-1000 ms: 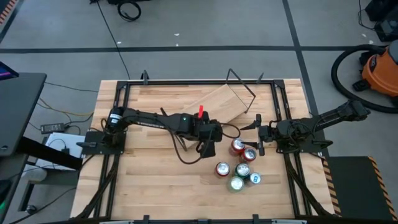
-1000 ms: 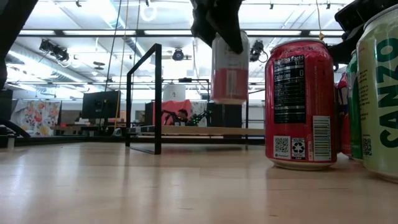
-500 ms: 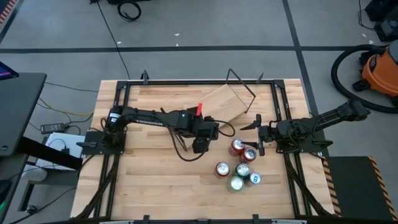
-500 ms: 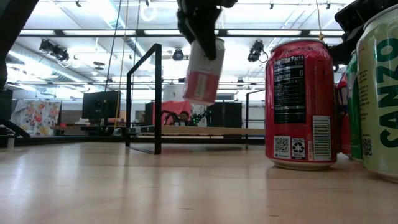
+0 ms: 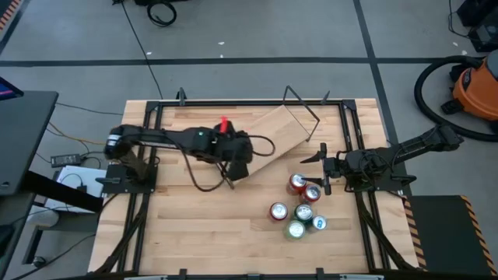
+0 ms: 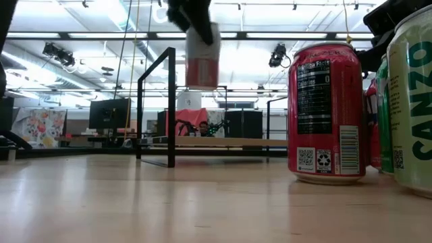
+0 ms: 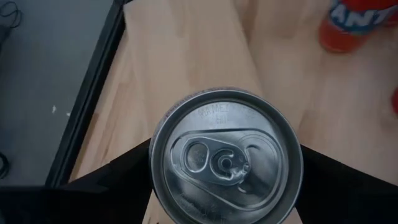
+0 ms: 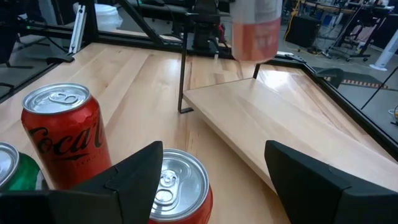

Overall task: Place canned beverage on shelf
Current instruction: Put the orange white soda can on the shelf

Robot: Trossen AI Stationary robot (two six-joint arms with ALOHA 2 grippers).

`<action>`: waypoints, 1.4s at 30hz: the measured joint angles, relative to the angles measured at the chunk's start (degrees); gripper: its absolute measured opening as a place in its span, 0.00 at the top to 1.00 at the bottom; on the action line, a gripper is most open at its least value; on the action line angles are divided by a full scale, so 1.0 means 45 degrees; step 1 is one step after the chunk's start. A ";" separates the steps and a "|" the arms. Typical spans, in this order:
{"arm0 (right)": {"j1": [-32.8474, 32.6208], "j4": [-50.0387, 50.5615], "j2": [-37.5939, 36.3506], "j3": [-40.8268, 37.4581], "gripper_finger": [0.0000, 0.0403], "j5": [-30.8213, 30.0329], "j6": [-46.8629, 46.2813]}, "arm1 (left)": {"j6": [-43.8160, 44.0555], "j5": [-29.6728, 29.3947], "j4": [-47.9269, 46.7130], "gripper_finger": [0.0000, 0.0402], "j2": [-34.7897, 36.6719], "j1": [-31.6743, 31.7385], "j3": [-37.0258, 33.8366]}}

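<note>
A pink-and-white canned beverage hangs high over the table, over the left part of the shelf, with my left gripper shut on it. Its silver top fills the left wrist view. The shelf is a light-wood plank lying askew at the far middle. Its black rod frames stand on the tabletop. My right gripper waits open at the right, next to a cluster of cans, and a red can's top shows low between its fingers. My left gripper pinches the can's side wall just under the rim between its two fingers, one on each side. The fingers come from above, slanting down. The can hangs about upright below them, lifted clear of table and shelf.
Several cans stand grouped at the near right: red ones and green ones. An orange can shows beyond the held one. Black rails edge the tabletop. Bare wood lies at the near left.
My left gripper has carried the can away from the cluster, toward the table's left and far side and upward. The can tipped on the way and now hangs about upright. It sits higher and farther left than before. My right gripper has kept still.
</note>
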State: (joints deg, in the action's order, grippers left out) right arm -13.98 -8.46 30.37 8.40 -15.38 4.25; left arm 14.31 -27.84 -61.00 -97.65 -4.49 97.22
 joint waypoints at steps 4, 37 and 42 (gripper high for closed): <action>0.0000 -0.0213 -0.0010 0.0000 0.27 0.0000 0.0000 | 0.0394 0.0177 0.2002 0.22 0.1482 0.0811 -0.2071; 0.0000 -0.0182 0.0021 0.0000 0.27 0.0102 0.0087 | 0.0582 0.4741 0.5362 0.22 0.2458 0.4734 -0.6346; 0.0000 -0.0182 0.0019 0.0000 0.27 0.0102 0.0092 | 0.0621 0.4851 0.5141 0.22 0.2453 0.5003 -0.6478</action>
State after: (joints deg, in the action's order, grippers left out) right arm -13.98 -9.28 30.46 8.40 -14.92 4.67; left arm 17.10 -6.01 -37.87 -86.61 18.02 68.07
